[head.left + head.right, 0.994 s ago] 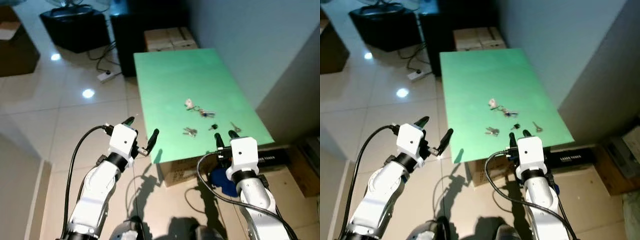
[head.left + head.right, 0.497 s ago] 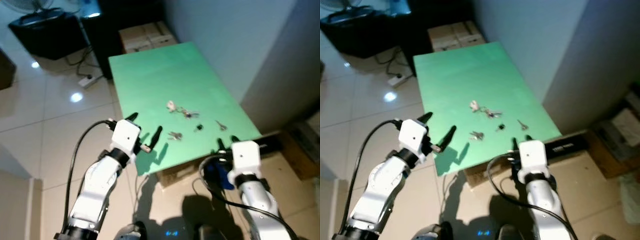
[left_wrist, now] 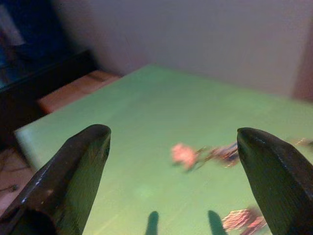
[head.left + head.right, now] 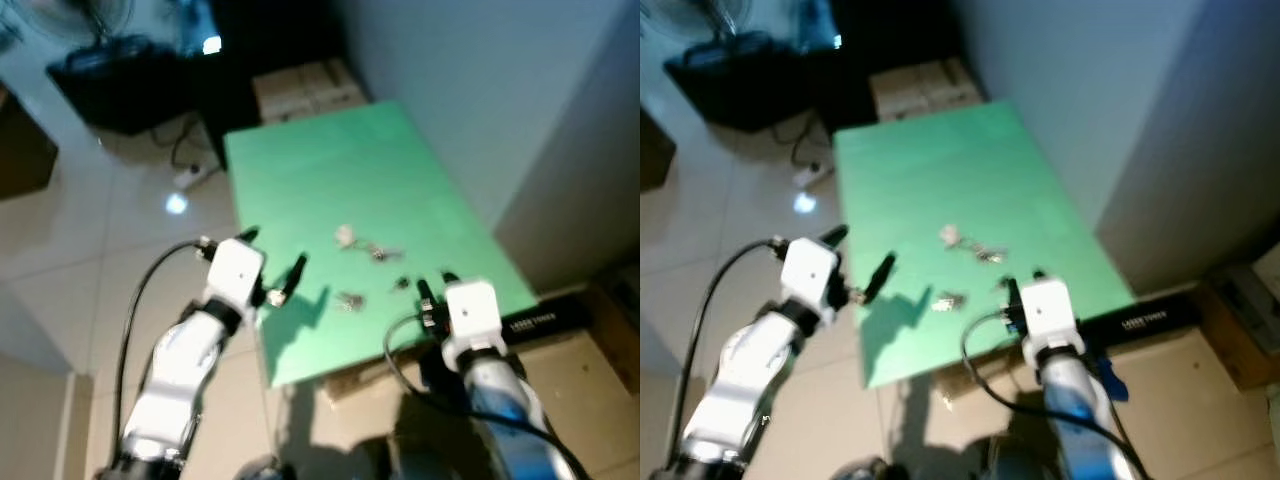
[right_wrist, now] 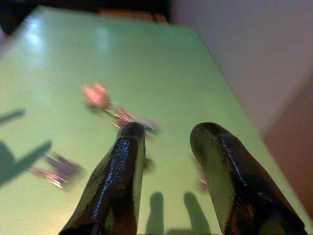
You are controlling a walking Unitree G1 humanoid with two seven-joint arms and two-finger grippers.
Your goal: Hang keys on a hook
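Both grippers hover open over the green worktop's (image 4: 330, 170) near edge: left gripper (image 4: 272, 268), right gripper (image 4: 435, 286). Scattered keys (image 4: 372, 247) lie flat mid-worktop, so a blurred approach could nudge them aside.

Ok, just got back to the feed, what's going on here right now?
The robot stands at the near end of a green table with several small sets of keys lying loose on it. Neither gripper holds anything. The left gripper is open wide over the table's near left edge. The right gripper is at the near right edge, fingers slightly apart and pointed toward the keys. No key is picked up yet, and no hook can be made out. The head views are blurred.
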